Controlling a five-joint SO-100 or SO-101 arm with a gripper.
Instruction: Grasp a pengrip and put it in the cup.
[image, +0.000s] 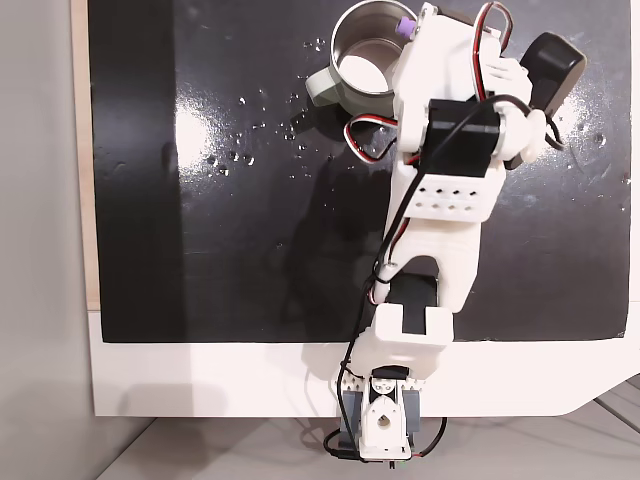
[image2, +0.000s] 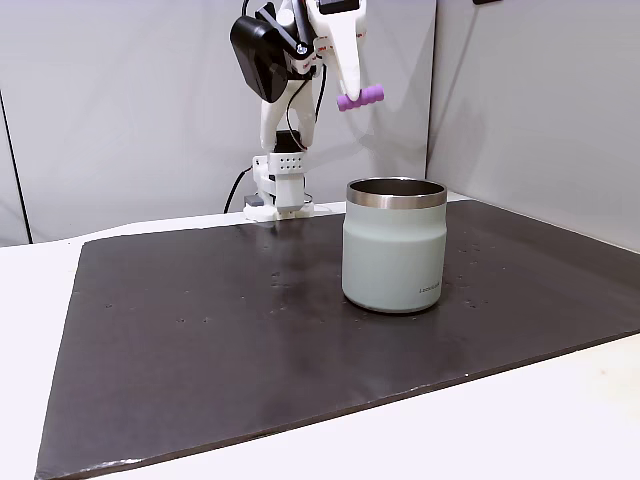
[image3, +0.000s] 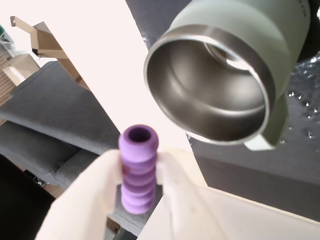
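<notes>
While the white arm's gripper hangs in the air, its two pale fingers are pinched on the pengrip, a small light-purple ribbed rubbery cylinder with a hole through its end. In the wrist view the pengrip sits lower left, clamped on both sides and sticking out past the fingertips; up and to the right is the cup, a round stainless-steel mug with a shiny inside and pale grey-green outer wall, its side handle at lower right.

In a fixed view from the side, the black mat covers most of the white tabletop. The arm rises at centre left, the pengrip pokes out sideways to the right of the gripper, well above the mat. The cup stands upright on the mat, right of centre, below and slightly right of the pengrip, not touching it.

In a fixed view from above, the cup is at the top centre of the mat, handle to lower left. The pengrip shows at the cup's right rim, at the gripper. The arm runs down to its base at the bottom edge of the tabletop.
</notes>
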